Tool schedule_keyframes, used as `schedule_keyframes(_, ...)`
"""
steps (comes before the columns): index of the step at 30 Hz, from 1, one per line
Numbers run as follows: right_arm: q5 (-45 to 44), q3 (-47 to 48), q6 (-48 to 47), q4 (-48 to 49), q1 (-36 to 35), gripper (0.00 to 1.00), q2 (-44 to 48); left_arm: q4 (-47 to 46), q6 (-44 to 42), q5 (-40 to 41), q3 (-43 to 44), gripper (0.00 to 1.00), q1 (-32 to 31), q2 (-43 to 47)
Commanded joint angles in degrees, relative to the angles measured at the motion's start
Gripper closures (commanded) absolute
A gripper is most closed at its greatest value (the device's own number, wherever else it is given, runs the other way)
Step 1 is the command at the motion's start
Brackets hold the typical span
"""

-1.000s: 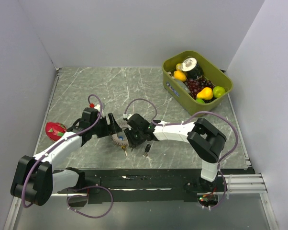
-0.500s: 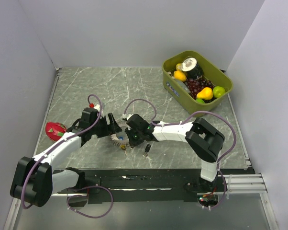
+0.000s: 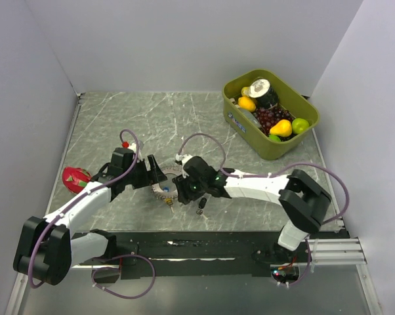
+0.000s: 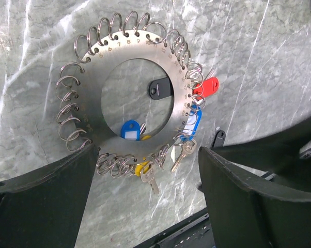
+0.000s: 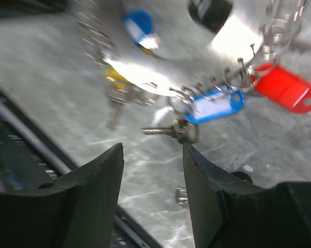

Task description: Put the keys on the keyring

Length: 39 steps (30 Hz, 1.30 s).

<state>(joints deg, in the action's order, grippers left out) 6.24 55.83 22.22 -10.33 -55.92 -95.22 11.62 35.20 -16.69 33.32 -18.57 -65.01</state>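
The keyring is a flat grey metal disc ring edged with many small wire loops. My left gripper holds it by its lower edge, just above the table. A red-tagged key, a blue-tagged key and a yellow-headed key hang from its loops. One black key lies on the table beside the ring; another black head shows through the ring's hole. My right gripper is open and empty, just under the blue tag and the red tag.
A green bin of toy fruit stands at the back right. A red fruit-like object lies at the left wall. A black strip runs along the near table edge. Grey walls close in both sides and the back.
The right arm's elbow has swung right and lower, while its gripper stays next to the ring. The left gripper and the keyring have barely moved.
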Motion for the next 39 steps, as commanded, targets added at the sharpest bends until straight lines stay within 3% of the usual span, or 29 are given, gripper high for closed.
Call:
schedule_keyframes(1,0.61,1.03,1.16,2.86,0.72,0.43,4.69,-0.98,0.4,-0.45,0.43,0.15,-0.07,1.2)
schedule_keyframes(18,2.37,7.36,-0.86,2.51,1.69,0.45,-3.74,-1.68,0.4,-2.38,0.08,0.16,-0.07,0.85)
schedule_keyframes(25,5.53,4.03,2.13,6.18,5.29,0.45,-3.92,-4.14,1.62,-5.02,-1.41,0.19,-1.47,1.12)
schedule_keyframes(35,9.84,1.48,2.48,9.18,6.53,0.45,-4.01,-8.45,5.75,-3.18,-1.77,0.28,-8.49,-1.34)
schedule_keyframes(39,9.32,0.51,2.83,9.1,6.53,0.45,-1.82,-9.07,6.81,-1.95,-1.59,0.4,-9.82,-2.22)
